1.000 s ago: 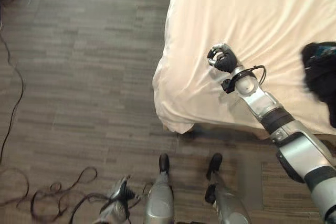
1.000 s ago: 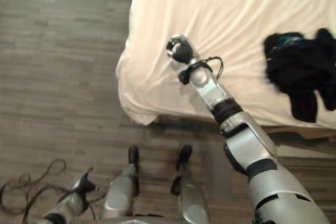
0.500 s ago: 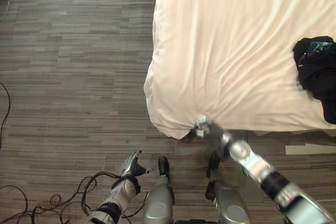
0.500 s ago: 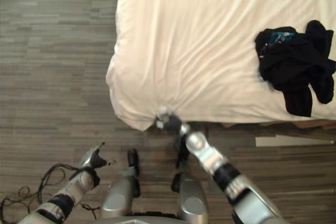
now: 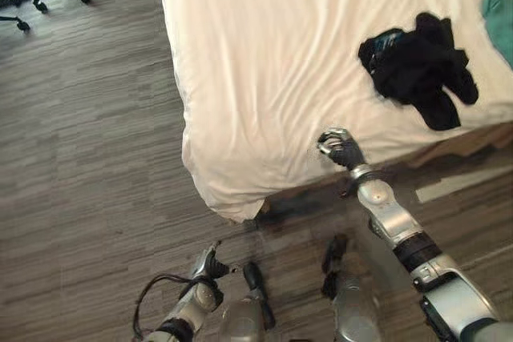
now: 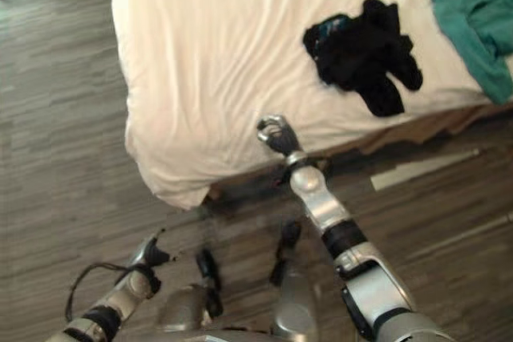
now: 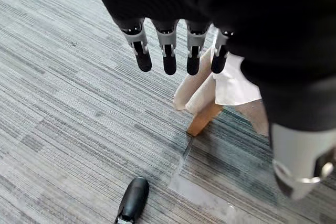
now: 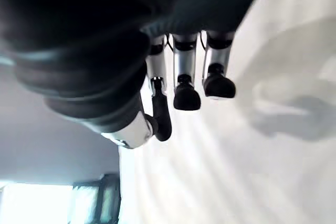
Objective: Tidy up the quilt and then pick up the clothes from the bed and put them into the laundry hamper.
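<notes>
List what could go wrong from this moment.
The right hand hovers by the quilt edge with fingers curled on nothing; closing there could bunch the fabric rather than smooth it. The black clothes and teal garment lie further along the bed, likely a stretch from here.

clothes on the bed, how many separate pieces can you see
2. A black garment lies bunched on the quilt near the bed's near edge; a teal garment lies beyond it towards the robot's right, cut off by the frame. More may be out of view.
</notes>
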